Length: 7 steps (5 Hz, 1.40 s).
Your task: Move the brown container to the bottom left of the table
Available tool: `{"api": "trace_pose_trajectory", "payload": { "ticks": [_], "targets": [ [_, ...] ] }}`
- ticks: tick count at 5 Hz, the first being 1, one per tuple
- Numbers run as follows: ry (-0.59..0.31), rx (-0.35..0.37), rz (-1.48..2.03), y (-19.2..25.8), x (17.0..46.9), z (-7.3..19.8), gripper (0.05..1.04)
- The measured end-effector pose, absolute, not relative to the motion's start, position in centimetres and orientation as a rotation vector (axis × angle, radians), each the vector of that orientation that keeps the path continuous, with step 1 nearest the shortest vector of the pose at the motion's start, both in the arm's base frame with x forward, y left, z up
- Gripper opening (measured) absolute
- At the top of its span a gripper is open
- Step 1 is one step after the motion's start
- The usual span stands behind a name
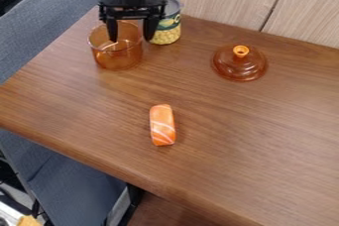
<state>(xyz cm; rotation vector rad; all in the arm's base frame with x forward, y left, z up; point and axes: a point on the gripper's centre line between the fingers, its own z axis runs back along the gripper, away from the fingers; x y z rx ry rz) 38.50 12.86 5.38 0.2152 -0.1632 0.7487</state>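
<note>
The brown container (119,59) looks glassy, see-through amber, apparently round and open-topped

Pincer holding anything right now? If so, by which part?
Nothing held: the pincer is open at the brown container, its fingers well apart.

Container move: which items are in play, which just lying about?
In play:
- translucent brown round container
- black two-finger claw
- brown wooden table

Lying about:
- brown domed lid, orange knob
- silver-topped yellow-green can
- orange white-striped oblong piece

the table (252,131) bears container (120,59), can (168,33), lid (238,66), sushi (162,125).
</note>
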Motion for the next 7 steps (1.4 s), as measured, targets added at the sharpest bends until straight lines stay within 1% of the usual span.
{"api": "trace_pose_trajectory", "payload": {
  "ticks": [1,2,3,4,5,6,7],
  "targets": [
    [-0.15,0.152,0.733,12.6,38.6,4.9,0.654],
    [-0.147,0.127,0.717,12.3,38.5,4.5,0.347],
    [-0.146,0.119,0.711,12.1,38.5,4.3,0.143],
    [-0.137,0.097,0.716,12.2,38.2,4.5,0.081],
    [-0.143,0.09,0.727,12.3,37.9,5.4,0.081],
    [-0.155,0.081,0.72,11.8,37.3,7.4,0.081],
    [-0.199,0.038,0.692,9.9,36.6,9.7,0.081]
  ]
}}
